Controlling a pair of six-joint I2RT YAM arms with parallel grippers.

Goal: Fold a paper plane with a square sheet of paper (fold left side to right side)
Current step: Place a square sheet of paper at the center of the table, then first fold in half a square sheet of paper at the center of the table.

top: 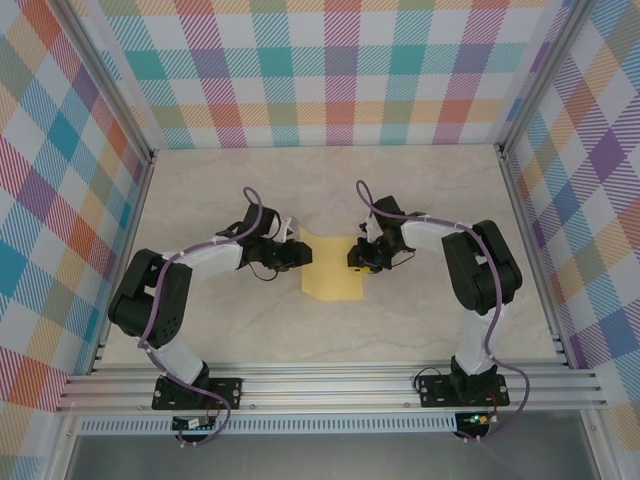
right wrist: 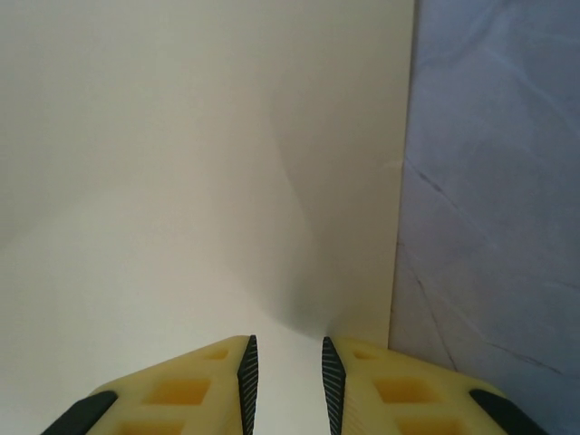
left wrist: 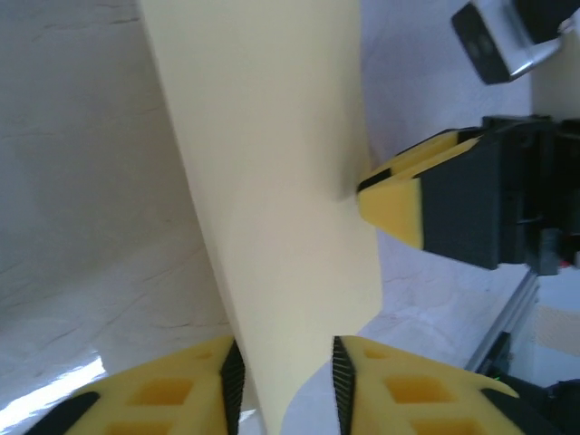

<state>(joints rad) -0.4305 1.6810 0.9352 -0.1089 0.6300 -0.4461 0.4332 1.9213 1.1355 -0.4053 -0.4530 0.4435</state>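
- The square sheet of paper [top: 333, 272] sits at the middle of the pale marbled table [top: 430, 190], between the two arms. From above it reads as a plain yellow shape, taller than it is wide.
- The left gripper [top: 297, 252] meets the sheet's left edge, and the right gripper [top: 362, 260] meets its right edge, so the paper spans the gap between them.
- In the left wrist view the paper [left wrist: 272, 163] runs as a long pale strip from the top of the frame down into the left gripper [left wrist: 285, 355]. The ribbed pads stand a moderate way apart with the strip passing between them (the gap is far wider than the thin paper, so nothing is clamped).
- In the same view a yellow finger [left wrist: 397, 204] of the right gripper touches the strip's far edge, with the table [left wrist: 72, 181] beside it.
- In the right wrist view the sheet [right wrist: 181, 181] covers most of the frame, its straight right edge lying against the table [right wrist: 494, 199].
- The right gripper [right wrist: 285, 352] has its pads close together, with a narrow slot between them. Paper shows through that slot, but I cannot tell whether the pads pinch it.
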